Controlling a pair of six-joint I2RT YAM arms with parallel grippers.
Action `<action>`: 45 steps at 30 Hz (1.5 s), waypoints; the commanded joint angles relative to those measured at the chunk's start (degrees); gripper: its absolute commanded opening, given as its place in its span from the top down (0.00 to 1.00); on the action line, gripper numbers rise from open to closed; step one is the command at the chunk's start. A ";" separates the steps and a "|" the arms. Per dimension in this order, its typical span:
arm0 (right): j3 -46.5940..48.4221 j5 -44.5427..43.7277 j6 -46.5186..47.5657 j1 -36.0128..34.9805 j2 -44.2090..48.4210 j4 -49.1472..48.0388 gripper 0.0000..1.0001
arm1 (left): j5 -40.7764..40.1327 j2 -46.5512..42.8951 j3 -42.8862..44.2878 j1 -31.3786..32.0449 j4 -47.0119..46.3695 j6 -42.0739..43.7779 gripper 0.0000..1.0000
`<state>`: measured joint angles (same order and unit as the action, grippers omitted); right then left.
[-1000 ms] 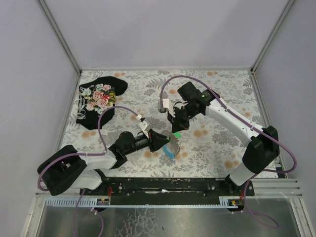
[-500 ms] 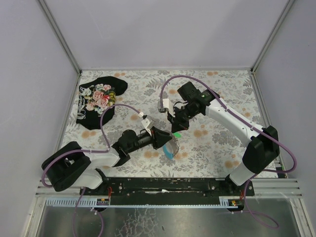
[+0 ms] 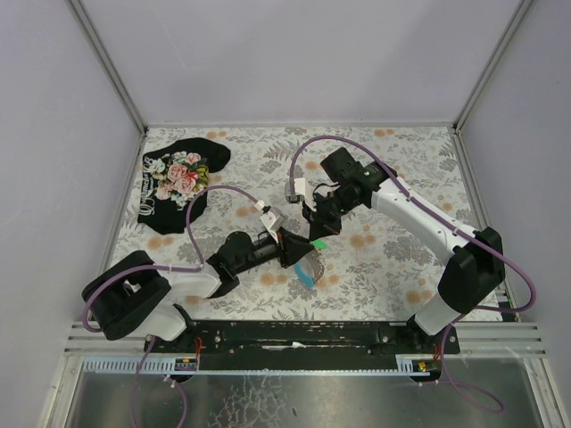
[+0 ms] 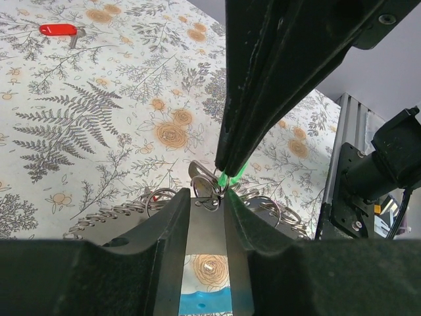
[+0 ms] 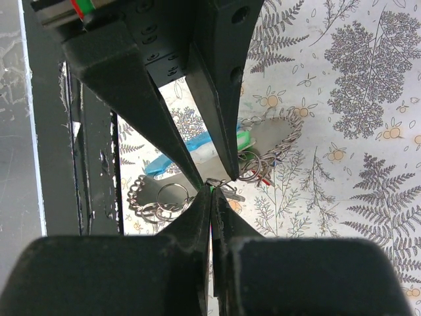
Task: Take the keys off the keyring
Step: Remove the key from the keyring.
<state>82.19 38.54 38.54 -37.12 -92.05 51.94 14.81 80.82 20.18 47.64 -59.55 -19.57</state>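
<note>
Floral table (image 4: 79,99); red key (image 4: 58,29), both wrist views

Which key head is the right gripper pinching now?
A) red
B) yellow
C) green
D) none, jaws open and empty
C: the left wrist view shows the green key at the closed tips of the right gripper, while a red key lies apart on the table.
</note>
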 commanded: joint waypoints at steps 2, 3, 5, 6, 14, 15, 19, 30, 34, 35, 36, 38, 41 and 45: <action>0.32 2.21 -0.67 -0.50 0.65 -1.12 1.00 | 0.02 0.83 2.16 0.38 -0.70 1.62 0.76; 0.36 2.23 -0.71 -0.49 0.71 -1.14 1.00 | 0.31 1.03 2.24 0.35 -0.62 1.66 0.79; 0.30 2.24 -0.73 -0.49 0.66 -1.18 1.00 | 1.13 1.26 2.59 0.36 -0.58 1.88 0.89; 0.23 2.16 -0.79 -0.49 0.65 -1.15 1.00 | 1.69 1.44 2.73 0.35 -0.46 1.97 0.96; 0.22 0.56 -1.54 1.03 1.08 -1.69 1.00 | 1.44 -0.31 2.12 0.40 1.76 3.36 1.00; 0.10 0.54 -1.70 1.49 1.01 -1.87 1.00 | 1.36 -0.73 1.82 0.36 2.08 3.79 1.00; -0.32 0.02 -2.36 3.43 0.74 -2.25 1.00 | 1.15 -1.63 1.78 0.35 3.36 4.58 1.00; -3.42 -0.28 -3.72 6.49 0.53 -3.90 1.00 | 1.36 -1.41 1.43 0.32 1.57 4.81 1.00; -5.01 2.24 -4.62 7.27 -0.26 -4.55 1.00 | 0.87 -1.75 0.05 0.28 -1.36 4.72 1.00; -5.39 3.10 -4.73 7.38 -0.50 -4.57 1.00 | 0.72 -1.84 -0.23 0.26 -2.06 4.79 1.00; -5.58 3.97 -4.83 7.43 -0.66 -4.61 1.00 | 0.55 -1.89 -0.46 0.26 -2.63 4.81 1.00; -5.89 5.44 -5.23 7.60 -1.11 -4.51 1.00 | 0.34 -1.97 -0.79 0.27 -3.54 4.88 1.00; -5.70 7.35 -5.65 7.92 -1.89 -4.05 1.00 | -0.28 -2.35 -1.53 0.34 -5.04 5.14 1.00; -6.24 8.99 -6.55 7.92 -2.80 -4.16 1.00 | -1.68 -3.52 -2.74 0.35 -6.45 5.70 1.00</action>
<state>76.51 44.69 33.34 -29.87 -94.45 47.83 15.38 79.50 18.72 47.66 -58.57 -15.68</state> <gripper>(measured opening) 0.017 0.006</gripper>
